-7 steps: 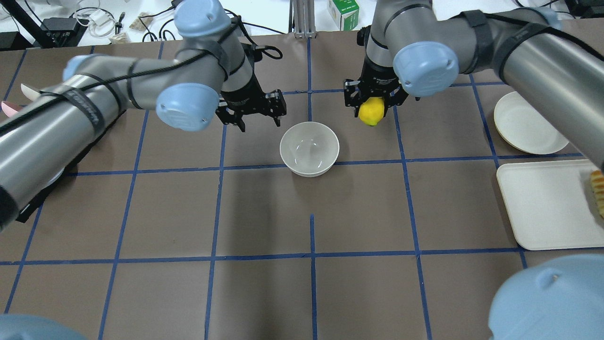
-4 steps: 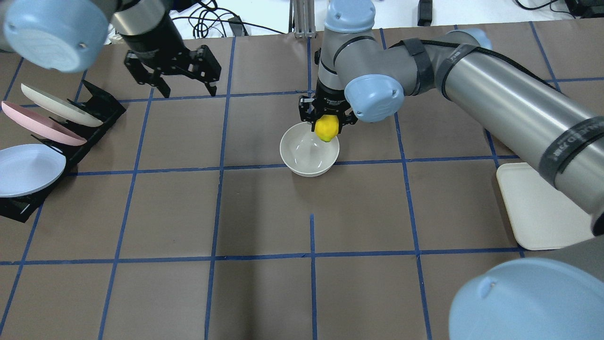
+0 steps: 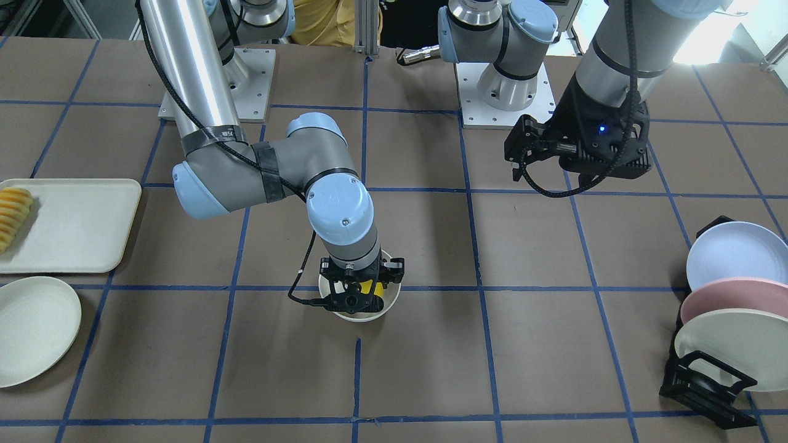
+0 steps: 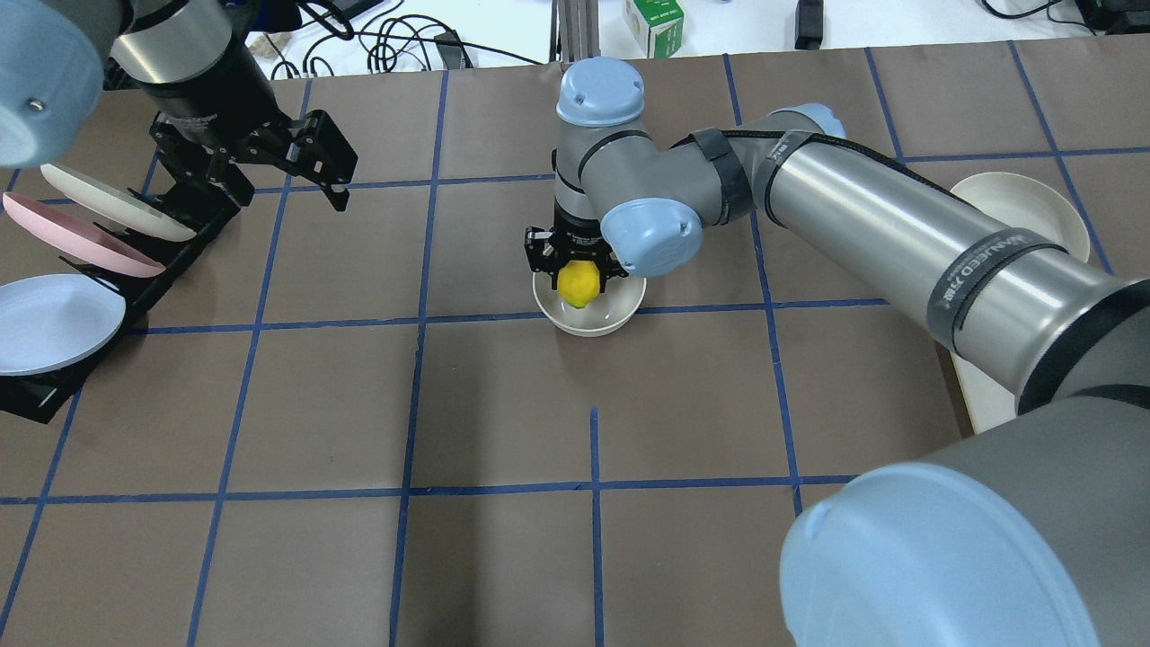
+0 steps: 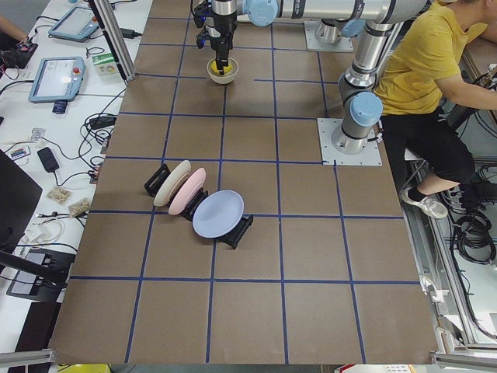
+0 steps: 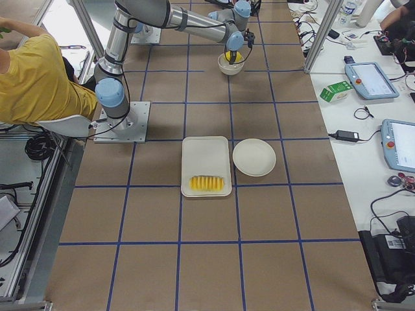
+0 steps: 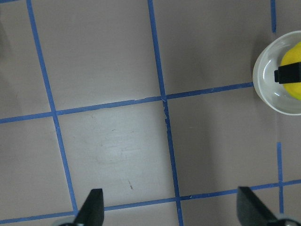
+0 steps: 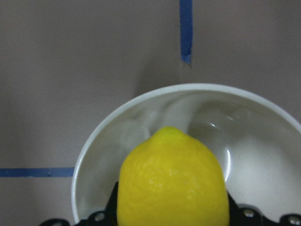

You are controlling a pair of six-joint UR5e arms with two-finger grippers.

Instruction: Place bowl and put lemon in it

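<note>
Overhead exterior view. Item: right gripper (image 4: 577, 268), now standing directly over the mouth of the bowl (image 4: 604, 322) and pinching the lemon (image 4: 579, 286) between its fingers.

- Lemon: half a second ago it was hanging over the bowl's far-right rim, and a second ago it was well off to the right of the bowl. It is now sitting over the bowl's middle. In the right wrist view it is filling the lower frame, with the white inner wall curving round it. Whether it is touching the bottom cannot be told.
- Bowl: it is resting upright on the table (image 4: 503, 404) beside a blue tape crossing, in the same spot as in both earlier pictures. The placing step is looking nearly done.
- Meaning for the task: the carry is looking all but finished. What is probably remaining is a small descent, if any, and the spreading of the fingers to let the lemon go.
- Left gripper (image 7: 171, 208): its fingers are spread and empty. It is hovering near the black rack (image 4: 184, 235) of pastel plates, farther from the bowl than in either earlier picture, and is leaving the centre free.
</note>
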